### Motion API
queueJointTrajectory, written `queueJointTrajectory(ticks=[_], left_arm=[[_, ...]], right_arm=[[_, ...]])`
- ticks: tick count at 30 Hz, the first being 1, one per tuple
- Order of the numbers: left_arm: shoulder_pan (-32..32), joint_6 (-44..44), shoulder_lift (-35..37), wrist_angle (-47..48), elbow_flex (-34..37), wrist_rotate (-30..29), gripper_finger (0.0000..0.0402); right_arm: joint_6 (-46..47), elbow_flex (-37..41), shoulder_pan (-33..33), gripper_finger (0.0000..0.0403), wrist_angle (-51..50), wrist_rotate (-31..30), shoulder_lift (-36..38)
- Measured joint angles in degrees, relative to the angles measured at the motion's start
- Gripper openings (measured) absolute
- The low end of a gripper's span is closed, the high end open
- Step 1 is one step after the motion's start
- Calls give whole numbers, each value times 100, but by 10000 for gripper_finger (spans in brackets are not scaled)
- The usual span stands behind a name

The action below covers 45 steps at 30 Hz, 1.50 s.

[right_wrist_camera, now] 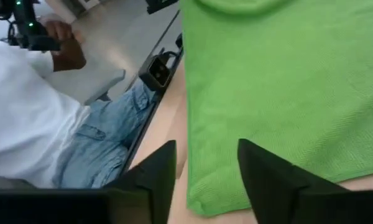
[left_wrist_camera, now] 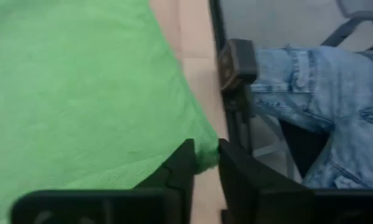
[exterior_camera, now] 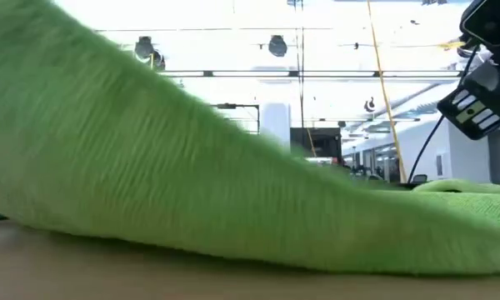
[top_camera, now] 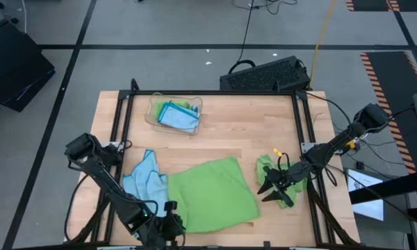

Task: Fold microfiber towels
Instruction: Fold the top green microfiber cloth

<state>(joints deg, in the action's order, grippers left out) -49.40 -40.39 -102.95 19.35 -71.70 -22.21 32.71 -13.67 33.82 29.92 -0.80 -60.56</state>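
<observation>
Fingers (left_wrist_camera: 181,163) of your left gripper (left_wrist_camera: 202,168) stand slightly parted around the near corner of the spread green towel (top_camera: 215,194). Your right gripper (right_wrist_camera: 206,171), jaws apart and holding nothing, hovers over a crumpled green towel (top_camera: 270,167) beside it.

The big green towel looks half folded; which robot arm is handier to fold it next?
Probably the left: the left gripper sits at the big green towel's near corner, while the right gripper is over a smaller green cloth.
</observation>
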Motion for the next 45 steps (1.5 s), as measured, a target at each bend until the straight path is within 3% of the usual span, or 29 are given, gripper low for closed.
queueJointTrajectory(ticks=[6,8,14,20,26,33,40,45], left_arm=[[13,131,249,171,2,158,138],[59,178,403,227,-13,80,148],[239,439,496,507,-13,-947,152],[577,191,412,879,-7,-1033,152],[755,-281,417,1381,-9,-1707,152],[830,-792,417,1742,183,-1940,152],[830,-1284,417,1742,593,-1942,152],[912,-1550,417,1740,716,-1962,152]], right_arm=[[-195,-4,4,188,111,-1792,-127],[-269,-6,-56,181,296,-2031,-314],[-858,-587,-180,139,678,-2026,-1549],[-1542,-1434,-538,80,136,-1991,-2825],[-1708,-1657,-1283,31,-525,-1875,-3444],[-1423,-1676,-1591,5,-1623,-1726,-3262],[-1137,-1646,-1572,2,-2971,-1900,-2404],[-1379,-1637,-1576,2,-2948,-2002,-1792]])
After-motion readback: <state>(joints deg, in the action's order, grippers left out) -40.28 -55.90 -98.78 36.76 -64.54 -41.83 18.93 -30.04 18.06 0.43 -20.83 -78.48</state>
